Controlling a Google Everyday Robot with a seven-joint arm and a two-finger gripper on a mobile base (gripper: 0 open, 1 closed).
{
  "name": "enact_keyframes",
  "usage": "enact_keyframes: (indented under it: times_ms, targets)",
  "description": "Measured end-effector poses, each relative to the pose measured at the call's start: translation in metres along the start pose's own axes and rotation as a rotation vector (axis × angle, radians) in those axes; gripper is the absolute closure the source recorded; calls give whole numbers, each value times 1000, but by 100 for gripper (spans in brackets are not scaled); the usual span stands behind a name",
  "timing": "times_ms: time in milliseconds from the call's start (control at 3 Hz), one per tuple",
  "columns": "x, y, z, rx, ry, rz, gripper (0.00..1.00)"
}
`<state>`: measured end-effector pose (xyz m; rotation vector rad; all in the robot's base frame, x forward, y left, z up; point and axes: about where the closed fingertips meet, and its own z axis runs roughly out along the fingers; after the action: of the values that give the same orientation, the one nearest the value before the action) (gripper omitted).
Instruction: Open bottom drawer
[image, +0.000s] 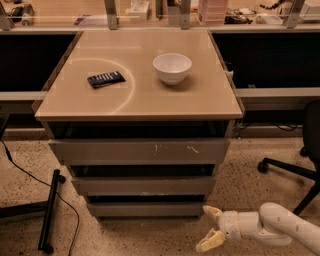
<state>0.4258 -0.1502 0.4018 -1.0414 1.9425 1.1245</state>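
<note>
The cabinet has three grey drawers under a beige top (140, 95). The bottom drawer (145, 209) is the lowest, a plain flat front near the floor, and its front sits in step with the stack above. My gripper (209, 227) comes in low from the right on a white arm. It is open and empty, with two pale fingers (212, 212) spread apart. It hangs just off the bottom drawer's right end, close to the floor, not touching it.
A white bowl (172, 67) and a dark remote-like object (106, 79) lie on the cabinet top. An office chair base (290, 170) stands to the right. A black stand leg (49, 210) and a cable (30, 175) lie on the floor at left.
</note>
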Motion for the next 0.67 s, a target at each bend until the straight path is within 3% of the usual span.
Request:
enact_keyframes:
  times_ms: [667]
  targets:
    - [3,-16,5,41,-45,-23,0]
